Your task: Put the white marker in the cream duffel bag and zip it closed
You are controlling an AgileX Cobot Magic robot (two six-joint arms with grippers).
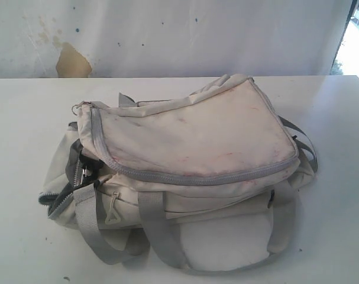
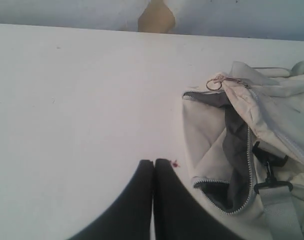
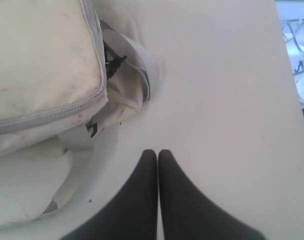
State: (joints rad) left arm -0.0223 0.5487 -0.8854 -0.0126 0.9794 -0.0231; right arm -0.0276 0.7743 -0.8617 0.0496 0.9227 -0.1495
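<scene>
L gripper [image 2: 153,162] fingers shut tight, nothing in them, above the white table [image 2: 66,100]. R gripper [image 3: 157,151] same: shut, empty. Cream duffel bag [image 1: 191,142] lies on the table near both, its end zip [image 2: 248,165] open.

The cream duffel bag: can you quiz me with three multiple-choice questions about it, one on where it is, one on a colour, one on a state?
1. Where does the cream duffel bag lie?
A. on the floor
B. on the white table
C. on a chair

2. What colour is its main zipper?
A. grey
B. red
C. blue

3. How is its end pocket?
A. zipped shut
B. gaping open
C. torn off

Answers: 1 B, the tabletop shows all around it; 2 A, a grey line curves across the bag's top; 3 B, the left wrist view shows parted zipper teeth and grey lining.
</scene>
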